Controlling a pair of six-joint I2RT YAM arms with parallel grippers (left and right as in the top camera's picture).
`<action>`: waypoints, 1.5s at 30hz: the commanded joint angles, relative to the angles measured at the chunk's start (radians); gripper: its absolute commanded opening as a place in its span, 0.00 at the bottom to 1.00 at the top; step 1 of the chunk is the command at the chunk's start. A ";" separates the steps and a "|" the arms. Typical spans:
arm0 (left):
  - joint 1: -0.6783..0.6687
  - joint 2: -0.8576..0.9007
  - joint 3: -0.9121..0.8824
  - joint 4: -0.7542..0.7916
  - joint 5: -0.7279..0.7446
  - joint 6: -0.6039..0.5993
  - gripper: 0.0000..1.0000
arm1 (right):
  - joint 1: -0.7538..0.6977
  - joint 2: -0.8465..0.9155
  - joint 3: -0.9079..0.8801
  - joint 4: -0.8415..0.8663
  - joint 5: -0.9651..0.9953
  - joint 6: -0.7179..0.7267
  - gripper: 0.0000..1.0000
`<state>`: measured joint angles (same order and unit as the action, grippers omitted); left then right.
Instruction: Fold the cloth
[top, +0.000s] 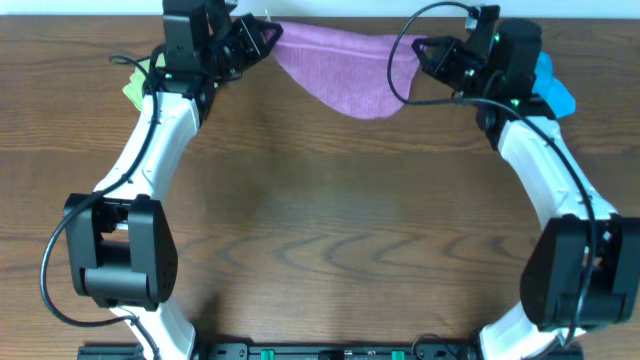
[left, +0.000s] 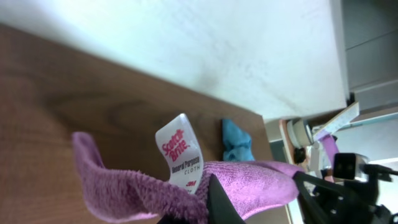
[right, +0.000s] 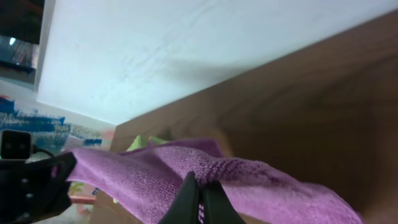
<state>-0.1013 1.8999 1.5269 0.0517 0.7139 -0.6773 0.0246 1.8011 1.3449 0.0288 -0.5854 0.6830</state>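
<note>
The lilac cloth (top: 345, 68) hangs stretched between both grippers at the far edge of the table, its middle sagging toward the wood. My left gripper (top: 268, 36) is shut on the cloth's left corner; in the left wrist view the cloth (left: 249, 183) bunches around the dark fingers (left: 221, 205), with its white label (left: 180, 152) standing up. My right gripper (top: 425, 48) is shut on the right corner; in the right wrist view the cloth (right: 155, 180) is pinched between the black fingertips (right: 189, 202).
A bright blue cloth (top: 553, 88) lies at the far right behind the right arm, also showing as the blue cloth (left: 236, 142). A lime-green cloth (top: 133, 88) lies at the far left. The table's back edge meets a white wall (right: 186, 50).
</note>
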 joint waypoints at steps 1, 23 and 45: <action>0.026 0.009 0.053 -0.023 0.021 0.012 0.06 | -0.008 0.019 0.069 -0.031 0.014 -0.053 0.02; 0.056 0.007 0.055 -0.909 0.053 0.641 0.06 | -0.010 0.019 0.098 -0.750 0.014 -0.431 0.01; -0.003 0.007 -0.303 -1.062 0.065 0.801 0.06 | -0.010 -0.072 -0.185 -0.925 0.059 -0.595 0.02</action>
<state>-0.1059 1.9022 1.2724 -1.0164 0.8055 0.1017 0.0280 1.7958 1.2152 -0.9100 -0.5930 0.1188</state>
